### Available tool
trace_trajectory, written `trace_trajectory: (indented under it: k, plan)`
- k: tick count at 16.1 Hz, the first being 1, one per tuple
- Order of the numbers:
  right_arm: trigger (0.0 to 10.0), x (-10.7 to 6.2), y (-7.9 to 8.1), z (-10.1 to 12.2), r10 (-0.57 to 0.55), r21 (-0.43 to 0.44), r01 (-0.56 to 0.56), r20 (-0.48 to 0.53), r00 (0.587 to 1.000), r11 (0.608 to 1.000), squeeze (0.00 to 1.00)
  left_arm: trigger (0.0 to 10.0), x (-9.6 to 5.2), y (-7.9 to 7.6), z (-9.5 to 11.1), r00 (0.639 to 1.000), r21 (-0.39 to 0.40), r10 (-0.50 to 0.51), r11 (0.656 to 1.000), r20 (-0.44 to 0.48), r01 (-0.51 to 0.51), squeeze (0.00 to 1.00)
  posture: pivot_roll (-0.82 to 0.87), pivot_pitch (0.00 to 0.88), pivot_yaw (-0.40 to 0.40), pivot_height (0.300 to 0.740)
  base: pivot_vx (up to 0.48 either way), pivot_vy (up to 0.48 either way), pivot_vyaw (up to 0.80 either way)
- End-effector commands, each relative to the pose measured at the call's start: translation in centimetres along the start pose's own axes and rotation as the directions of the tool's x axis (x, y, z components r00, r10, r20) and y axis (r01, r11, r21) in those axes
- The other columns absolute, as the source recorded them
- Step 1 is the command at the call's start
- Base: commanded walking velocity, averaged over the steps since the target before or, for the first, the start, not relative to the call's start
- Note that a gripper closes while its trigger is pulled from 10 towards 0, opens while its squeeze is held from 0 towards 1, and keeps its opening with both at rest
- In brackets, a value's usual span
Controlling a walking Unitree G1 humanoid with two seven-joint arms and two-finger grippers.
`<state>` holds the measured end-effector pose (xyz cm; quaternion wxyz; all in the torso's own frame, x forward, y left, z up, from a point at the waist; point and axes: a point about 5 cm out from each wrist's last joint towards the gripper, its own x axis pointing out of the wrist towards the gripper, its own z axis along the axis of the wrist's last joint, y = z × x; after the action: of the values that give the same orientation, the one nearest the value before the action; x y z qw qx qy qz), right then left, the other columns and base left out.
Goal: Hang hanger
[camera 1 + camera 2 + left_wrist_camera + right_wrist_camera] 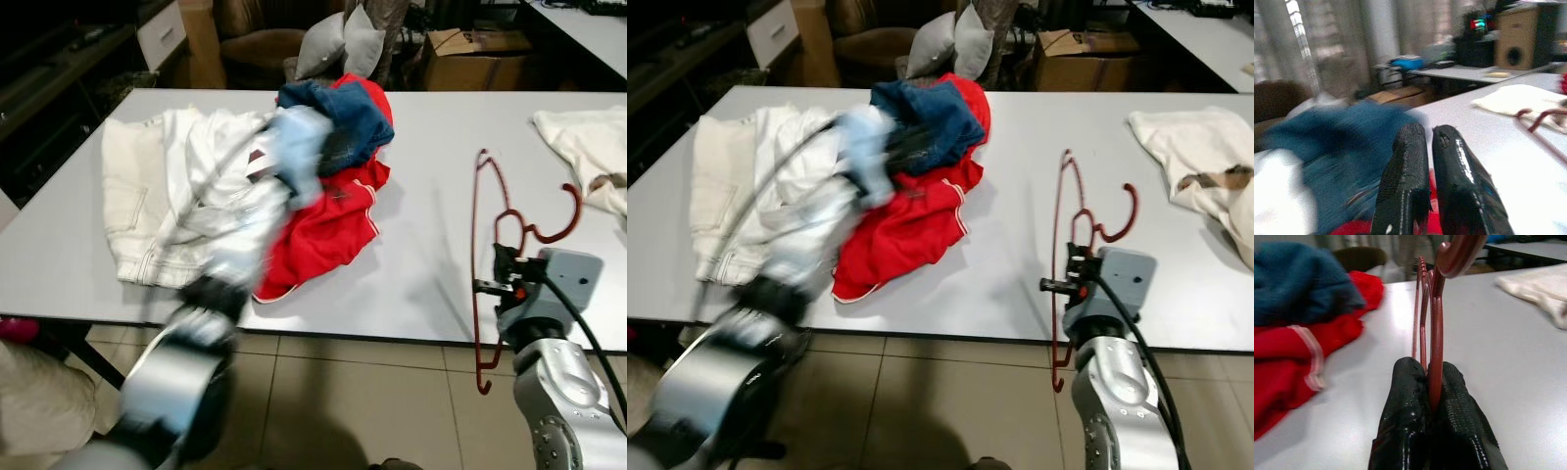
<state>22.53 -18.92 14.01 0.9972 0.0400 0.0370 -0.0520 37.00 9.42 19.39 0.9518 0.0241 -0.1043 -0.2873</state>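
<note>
A dark red plastic hanger (478, 225) stands on edge over the white table's (431, 127) near right edge, its hook (560, 220) pointing right. My right gripper (1430, 382) is shut on the hanger's neck (1436, 333), just above the tabletop; the hanger's lower end hangs past the table edge. My left arm (245, 235), blurred by motion, reaches across a pile of clothes. Its gripper (1429, 132) has the fingers pressed together with nothing between them, above a blue garment (338, 113) and a red one (323, 220).
White trousers (157, 186) lie left of the pile. A cream cloth (588, 147) lies at the table's far right. Beyond the table stand a cardboard box (470, 54), grey cushions (338, 44) and a brown chair. Tiled floor lies below the near edge.
</note>
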Motion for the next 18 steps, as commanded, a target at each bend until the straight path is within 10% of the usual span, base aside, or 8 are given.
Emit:
trace_trajectory:
  k: [1, 2, 3, 4, 8, 14, 15, 18]
  plan:
    - [10.0, 0.0, 0.7, 0.4, 0.043, 0.006, -0.043, 0.014, 0.999, 0.999, 0.00, 10.0, -0.4, 0.5, 1.1, 0.999, 0.001, 0.003, 1.000, 0.033, -0.003, 1.00, -0.07, 0.000, 0.042, 0.740, 0.000, 0.000, 0.00]
    - [10.0, 0.2, 1.0, 0.6, 0.059, 0.004, -0.059, 0.025, 0.998, 0.998, 0.00, 10.0, -2.4, 1.1, 0.9, 0.997, 0.016, 0.049, 0.999, 0.052, -0.050, 0.93, -0.04, 0.008, 0.008, 0.740, 0.000, 0.000, 0.00]
    - [10.0, 0.4, 1.1, 0.7, 0.070, 0.015, -0.071, 0.023, 0.997, 0.997, 0.00, 10.0, -4.4, 1.5, 0.6, 0.995, 0.024, 0.082, 0.996, 0.054, -0.083, 0.11, -0.03, 0.017, -0.009, 0.740, 0.000, 0.000, 0.00]
    - [10.0, 0.5, 1.2, 0.6, 0.079, 0.022, -0.079, 0.019, 0.997, 0.997, 0.00, 10.0, -5.5, 1.7, 0.3, 0.995, 0.020, 0.094, 0.995, 0.045, -0.095, 0.00, -0.02, 0.021, -0.016, 0.740, 0.000, 0.480, -0.46]
    - [10.0, 0.9, 1.9, 0.2, 0.119, 0.042, -0.119, -0.001, 0.993, 0.992, 0.00, 10.0, -10.2, 2.2, -1.1, 0.978, 0.088, 0.195, 0.978, -0.075, -0.188, 0.00, 0.01, 0.036, -0.031, 0.740, 0.000, 0.467, -0.79]
    - [10.0, -0.1, 1.2, -0.3, 0.065, 0.050, -0.064, -0.013, 0.998, 0.997, 0.00, 10.0, -10.4, 0.7, -1.5, 0.971, 0.047, 0.205, 0.979, -0.123, -0.200, 0.04, -0.02, 0.040, 0.003, 0.740, 0.000, -0.424, -0.63]
    - [10.0, -0.1, 1.2, -0.2, 0.065, 0.045, -0.065, -0.009, 0.998, 0.997, 0.00, 10.0, -10.4, 0.8, -1.5, 0.969, 0.017, 0.219, 0.976, -0.116, -0.219, 1.00, -0.02, 0.038, 0.003, 0.740, 0.000, 0.000, 0.00]
    - [10.0, 0.1, 0.9, -0.1, 0.070, 0.036, -0.069, -0.006, 0.998, 0.997, 0.00, 10.0, -10.7, 1.8, -1.3, 0.956, 0.085, 0.269, 0.962, -0.116, -0.260, 1.00, -0.02, 0.036, 0.000, 0.740, 0.000, 0.000, 0.00]
